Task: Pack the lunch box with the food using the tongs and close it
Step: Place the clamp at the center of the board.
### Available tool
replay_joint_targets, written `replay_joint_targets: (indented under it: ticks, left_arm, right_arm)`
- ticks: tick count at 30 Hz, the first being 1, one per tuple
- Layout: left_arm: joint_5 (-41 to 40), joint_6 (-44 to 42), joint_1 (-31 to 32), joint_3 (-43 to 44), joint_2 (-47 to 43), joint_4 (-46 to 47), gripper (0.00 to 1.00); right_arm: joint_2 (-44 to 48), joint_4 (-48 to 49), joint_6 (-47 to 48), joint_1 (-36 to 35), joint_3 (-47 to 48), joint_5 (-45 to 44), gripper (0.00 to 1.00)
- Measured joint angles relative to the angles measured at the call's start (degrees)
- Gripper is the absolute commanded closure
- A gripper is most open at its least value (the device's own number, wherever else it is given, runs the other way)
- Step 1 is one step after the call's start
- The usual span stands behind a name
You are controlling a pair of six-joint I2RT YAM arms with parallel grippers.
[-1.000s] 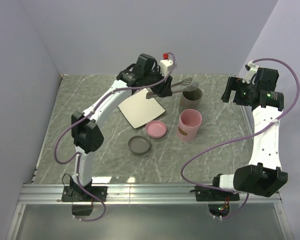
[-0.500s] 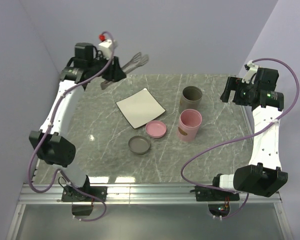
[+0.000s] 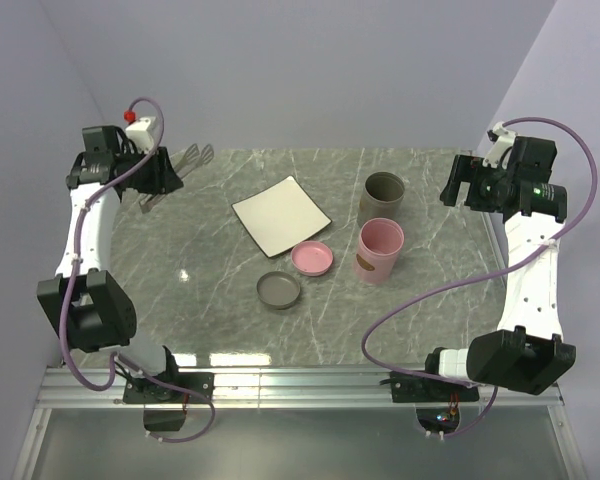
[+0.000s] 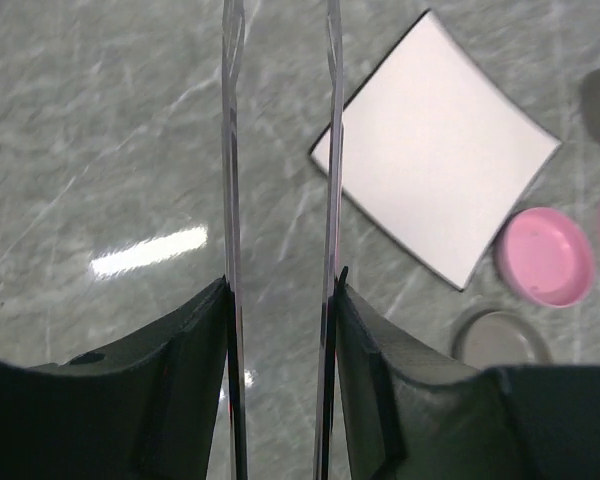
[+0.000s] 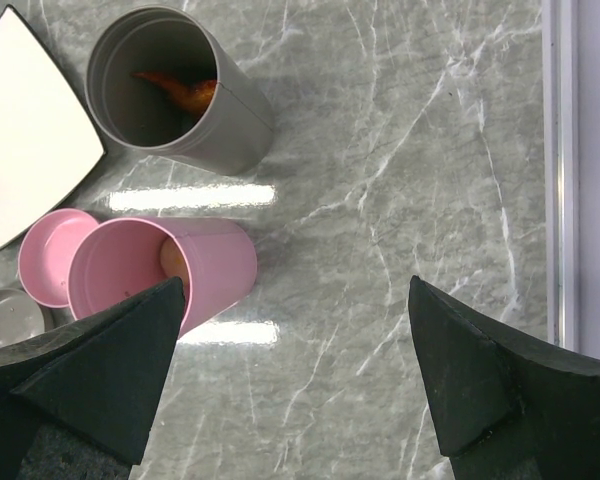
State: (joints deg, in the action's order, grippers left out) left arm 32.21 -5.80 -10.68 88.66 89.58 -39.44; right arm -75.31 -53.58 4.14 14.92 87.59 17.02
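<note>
My left claw (image 4: 280,300) is clamped on the tongs (image 4: 231,180). Their two thin arms run out between my fingers, raised over the far left corner of the tabletop (image 3: 180,250). My right claw (image 5: 298,400) is spread wide and holds nothing, raised to the right of the grey cup (image 5: 230,125) with a curved orange piece (image 5: 185,90) inside and the pink cup (image 5: 225,265) beside it. The white plate (image 4: 435,140) lies near the pink lid (image 4: 545,255) and grey lid (image 4: 500,340).

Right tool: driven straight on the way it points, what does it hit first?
Probably bare table beside the pink cup; nothing lies between the open fingers of the right tool in its wrist view. Depth unclear, so clearance to the cup is uncertain.
</note>
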Motion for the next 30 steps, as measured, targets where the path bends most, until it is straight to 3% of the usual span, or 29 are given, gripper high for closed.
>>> replay_joint_targets:
  ticks: [7,17,30]
  left_arm:
    - [-6.95,-3.45,-0.74,-7.69,1.16,1.7,0.49]
    - [-13.27,-4.22,-0.76,-7.69,12.37,5.84,0.48]
    - [-16.59,-6.01,-0.74,-7.67,20.15,5.77,0.42]
  right_arm:
    - [0.61,0.13,0.22,0.0,-0.76,-0.02,0.0]
    - [1.38,0.09,0.92,0.0,-1.44,-0.22,0.0]
    - [1.38,0.0,1.38,0.02,-1.44,-0.44,0.0]
